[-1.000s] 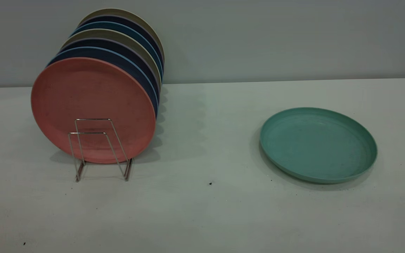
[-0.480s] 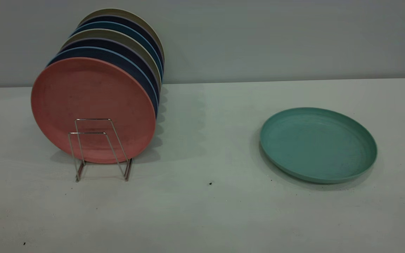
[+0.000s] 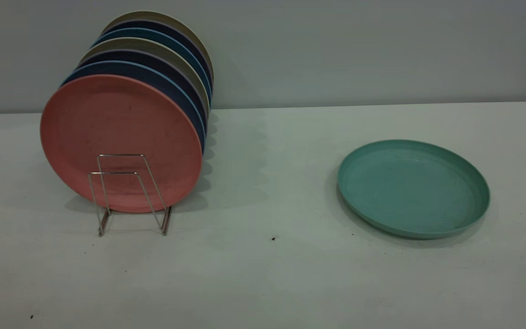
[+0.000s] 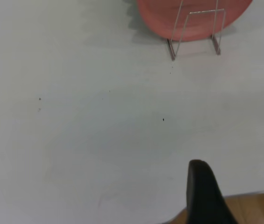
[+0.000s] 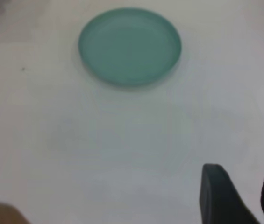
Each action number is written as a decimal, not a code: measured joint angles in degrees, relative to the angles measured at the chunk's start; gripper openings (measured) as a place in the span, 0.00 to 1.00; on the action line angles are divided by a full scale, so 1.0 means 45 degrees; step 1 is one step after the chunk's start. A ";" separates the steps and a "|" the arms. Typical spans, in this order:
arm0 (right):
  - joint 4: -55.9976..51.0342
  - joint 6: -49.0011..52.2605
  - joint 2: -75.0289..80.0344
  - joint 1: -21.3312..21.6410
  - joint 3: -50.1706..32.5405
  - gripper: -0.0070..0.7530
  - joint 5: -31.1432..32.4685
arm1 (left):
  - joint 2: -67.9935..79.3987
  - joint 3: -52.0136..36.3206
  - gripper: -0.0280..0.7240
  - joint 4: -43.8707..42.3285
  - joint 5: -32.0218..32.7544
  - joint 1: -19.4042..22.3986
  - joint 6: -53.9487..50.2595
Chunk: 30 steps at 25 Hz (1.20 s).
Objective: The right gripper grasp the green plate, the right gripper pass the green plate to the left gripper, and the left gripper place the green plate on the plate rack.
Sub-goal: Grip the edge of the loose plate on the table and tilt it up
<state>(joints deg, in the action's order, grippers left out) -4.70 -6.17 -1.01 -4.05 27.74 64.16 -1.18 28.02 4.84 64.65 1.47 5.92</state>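
Observation:
The green plate lies flat on the white table at the right; it also shows in the right wrist view. The plate rack stands at the left, its two front wire loops empty, and shows in the left wrist view. Neither gripper appears in the exterior view. My right gripper hangs over bare table well short of the green plate, open and empty. My left gripper is near the table's front edge, far from the rack, open and empty.
A salmon-pink plate stands upright at the front of the rack, with several dark blue, teal-blue and beige plates behind it. The white table has a wall behind it. A wooden floor shows past the table's edge.

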 joint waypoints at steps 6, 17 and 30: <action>-0.0605 0.0014 0.2573 0.0000 0.0376 0.40 -0.2863 | 0.2850 0.1268 0.59 -0.0408 -0.1480 0.0000 -0.0730; -0.3803 -0.2206 1.0744 0.0000 0.2405 0.64 -0.4983 | 1.1515 0.4784 0.73 0.0412 -0.4537 0.0000 0.2161; -0.9724 -0.8058 1.8696 0.0000 0.4292 0.64 -0.6671 | 1.8652 0.6685 0.75 0.6099 -0.6356 -0.0643 0.7668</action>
<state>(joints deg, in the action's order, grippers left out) -48.46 -42.43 83.12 -4.05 47.06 34.14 82.75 58.10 32.28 36.04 -1.42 40.43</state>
